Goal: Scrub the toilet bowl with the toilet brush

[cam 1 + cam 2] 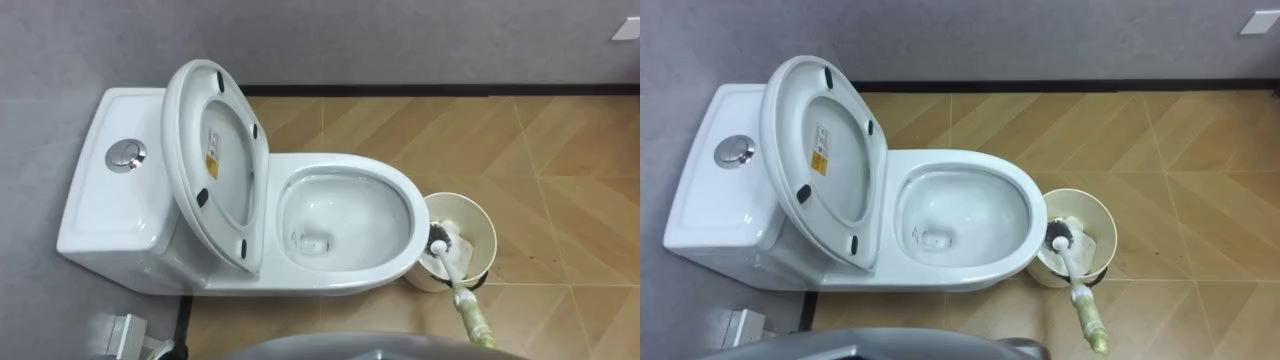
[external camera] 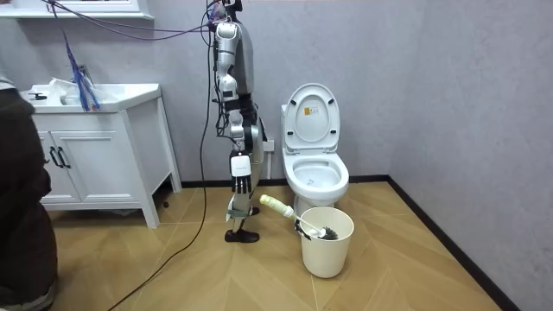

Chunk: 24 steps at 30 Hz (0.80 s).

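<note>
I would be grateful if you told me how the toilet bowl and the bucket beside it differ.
The toilet bowl is oval and glossy white; the bucket is round and cream. The bowl is larger than the bucket. The bowl holds no tool, while the bucket holds the brush, its handle leaning over the rim. Both stand open at the top.

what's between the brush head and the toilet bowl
Only the wall of the bucket: the brush has its head inside the bucket, which stands close against the front of the toilet bowl, in the left eye view.
</note>
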Tool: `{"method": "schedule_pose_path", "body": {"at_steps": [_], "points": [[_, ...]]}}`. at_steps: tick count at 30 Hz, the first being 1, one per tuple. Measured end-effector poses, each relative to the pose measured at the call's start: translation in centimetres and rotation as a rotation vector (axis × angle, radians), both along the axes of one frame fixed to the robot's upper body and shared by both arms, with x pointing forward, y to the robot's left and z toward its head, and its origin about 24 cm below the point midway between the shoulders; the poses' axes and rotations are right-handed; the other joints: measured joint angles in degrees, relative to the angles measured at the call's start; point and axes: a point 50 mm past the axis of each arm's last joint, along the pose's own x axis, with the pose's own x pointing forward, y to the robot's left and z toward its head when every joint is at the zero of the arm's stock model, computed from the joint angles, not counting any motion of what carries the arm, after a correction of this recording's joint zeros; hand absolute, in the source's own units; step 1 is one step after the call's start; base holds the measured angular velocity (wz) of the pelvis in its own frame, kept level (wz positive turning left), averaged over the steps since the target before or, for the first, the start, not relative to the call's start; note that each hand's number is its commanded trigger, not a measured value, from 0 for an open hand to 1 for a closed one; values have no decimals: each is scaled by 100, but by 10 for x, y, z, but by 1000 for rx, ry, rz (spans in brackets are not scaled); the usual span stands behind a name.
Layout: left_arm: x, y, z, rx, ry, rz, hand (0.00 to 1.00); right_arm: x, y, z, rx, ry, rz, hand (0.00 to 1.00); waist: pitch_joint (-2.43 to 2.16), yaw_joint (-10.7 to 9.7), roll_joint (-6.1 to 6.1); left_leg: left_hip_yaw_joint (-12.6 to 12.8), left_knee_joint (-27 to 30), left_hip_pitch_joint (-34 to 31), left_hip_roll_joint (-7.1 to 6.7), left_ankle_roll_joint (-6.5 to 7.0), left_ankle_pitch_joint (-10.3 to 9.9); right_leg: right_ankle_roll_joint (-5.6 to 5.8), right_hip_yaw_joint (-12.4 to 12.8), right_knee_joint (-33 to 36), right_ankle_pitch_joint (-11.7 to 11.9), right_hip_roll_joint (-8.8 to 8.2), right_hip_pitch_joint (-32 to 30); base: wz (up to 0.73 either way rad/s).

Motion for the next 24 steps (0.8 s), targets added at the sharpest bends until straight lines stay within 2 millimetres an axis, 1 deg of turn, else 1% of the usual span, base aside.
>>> {"method": "schedule_pose_path", "body": {"at_steps": [11,12,14,19,22,24], "points": [[0,-1,0,-16,10,0,0,7,1,-1,17,-14,-6,0,3,-9,-1,0,-11,2,-1,0,0,0,1,-4,0,1,0,0],[0,-1,0,-16,10,0,0,6,1,0,16,-15,-16,0,13,-10,17,-2,-12,-1,-2,0,0,0,-1,-5,0,2,0,0],[0,-1,0,-13,9,0,0,6,1,0,12,-22,-46,0,15,-12,24,-4,-24,-5,0,0,0,0,-3,-2,-1,5,-4,0],[-1,0,0,-10,9,2,0,5,0,0,-11,-48,-149,0,7,-12,46,-8,-27,-11,-2,-1,0,0,-2,5,0,5,1,0],[-2,0,0,-6,8,3,0,4,-2,0,-46,-74,-252,0,-5,-31,35,-7,-25,-12,-8,-1,0,0,5,3,0,1,-2,0],[-2,1,0,9,-1,8,0,0,-4,1,-84,-99,-365,0,-6,-80,29,-9,-22,-12,-7,-1,0,0,5,-3,0,1,0,0]]}}
